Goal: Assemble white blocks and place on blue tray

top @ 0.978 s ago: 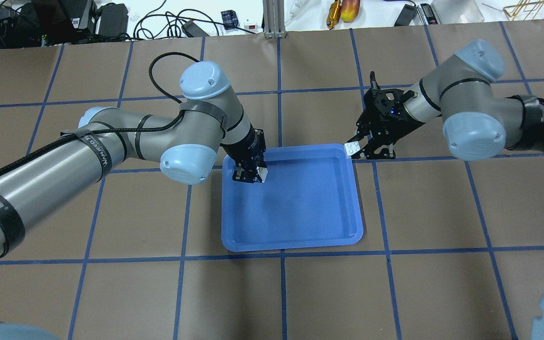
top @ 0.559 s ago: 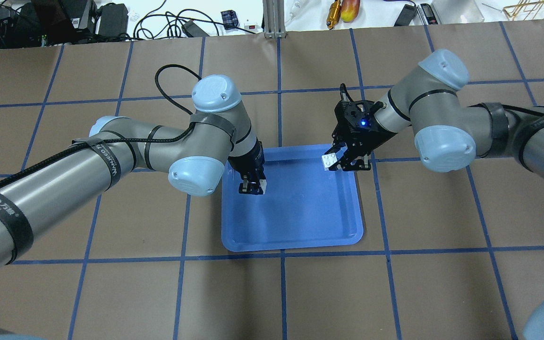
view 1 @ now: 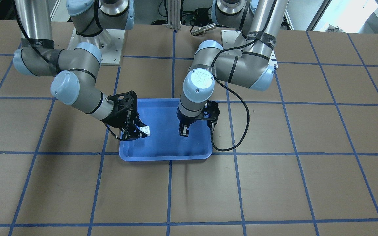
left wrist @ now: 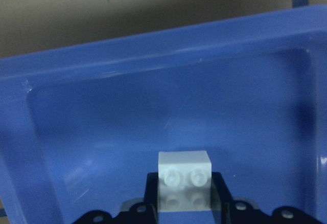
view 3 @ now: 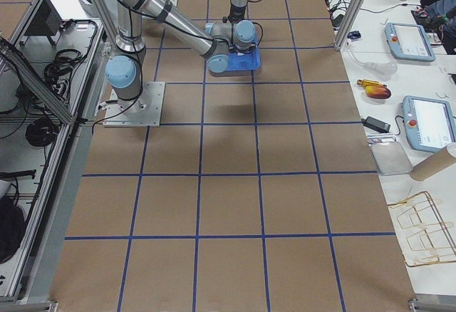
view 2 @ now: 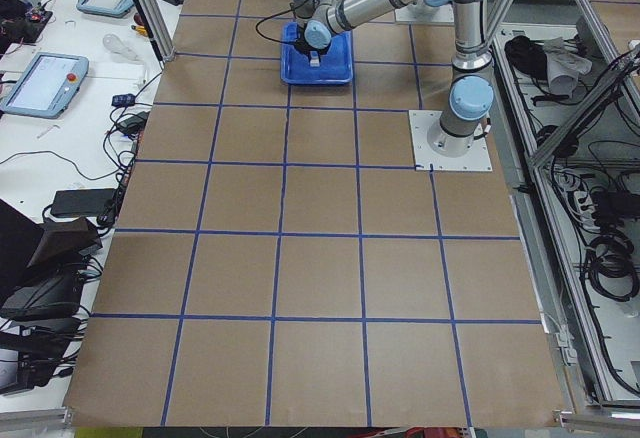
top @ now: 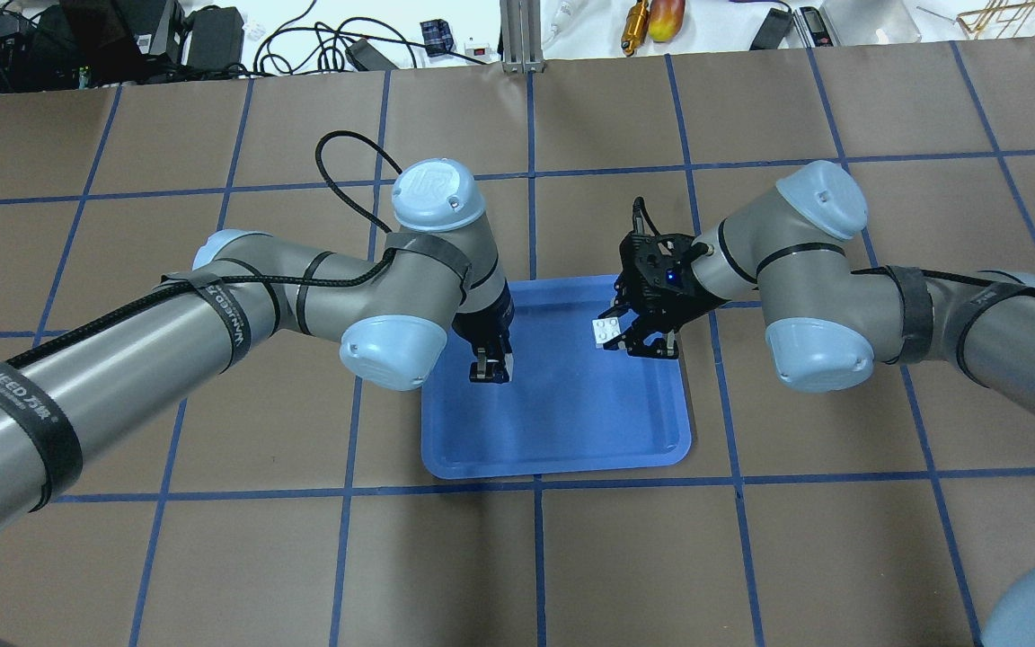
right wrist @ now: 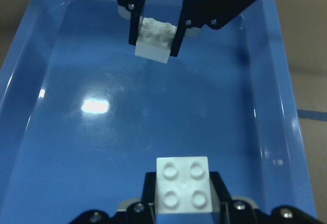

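The blue tray (top: 571, 422) lies on the table's middle. My left gripper (top: 489, 368) points down over the tray's left part and is shut on a white block (left wrist: 184, 170), also seen from the right wrist view (right wrist: 155, 41). My right gripper (top: 632, 338) hangs over the tray's far right part and is shut on a flat white block (top: 608, 331) with four studs (right wrist: 183, 183). The two blocks are apart, with bare tray floor between them. In the front-facing view the right gripper (view 1: 137, 132) is left of the left gripper (view 1: 184, 131).
The table is brown paper with a blue tape grid (top: 535, 539). Cables, tools and boxes lie beyond the far edge (top: 374, 45). The left arm's black cable (view 1: 241, 131) loops beside the tray. Both arm bases stand at the robot's side (view 1: 110, 13).
The right gripper moved toward the left one over the tray. The right one came from beyond the tray's far right corner with its block; the left one moved a little toward the tray's middle.
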Controlling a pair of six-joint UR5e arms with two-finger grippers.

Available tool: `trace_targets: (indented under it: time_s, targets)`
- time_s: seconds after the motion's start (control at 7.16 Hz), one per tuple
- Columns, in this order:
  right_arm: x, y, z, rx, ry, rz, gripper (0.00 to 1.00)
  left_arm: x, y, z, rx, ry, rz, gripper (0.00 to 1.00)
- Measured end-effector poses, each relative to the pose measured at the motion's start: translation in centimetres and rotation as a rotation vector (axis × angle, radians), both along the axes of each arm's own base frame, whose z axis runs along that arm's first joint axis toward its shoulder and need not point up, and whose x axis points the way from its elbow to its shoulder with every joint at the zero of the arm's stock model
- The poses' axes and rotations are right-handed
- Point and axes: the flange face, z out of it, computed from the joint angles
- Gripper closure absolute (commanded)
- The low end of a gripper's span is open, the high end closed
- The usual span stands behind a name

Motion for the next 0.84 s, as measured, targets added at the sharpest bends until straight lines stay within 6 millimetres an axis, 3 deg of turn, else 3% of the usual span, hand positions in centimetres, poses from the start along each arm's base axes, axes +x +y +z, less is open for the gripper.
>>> trace_targets:
  time_s: [0.56,0.7,0.84]
  targets:
    - [1.1,0.5,-0.3,-0.002,-0.003,0.016,0.92,-2.5,1.3,-0.6,-0.006,0.003,-0.008,1.0]
    - [1.2,0.5,-0.4,-0.001,-0.004,0.016,0.92,-2.7,1.4,-0.7,-0.007,0.003,-0.008,0.8]
    - [1.2,0.6,-0.5,-0.001,-0.004,0.016,0.91,-2.8,1.4,-0.8,-0.006,0.003,-0.006,0.73]
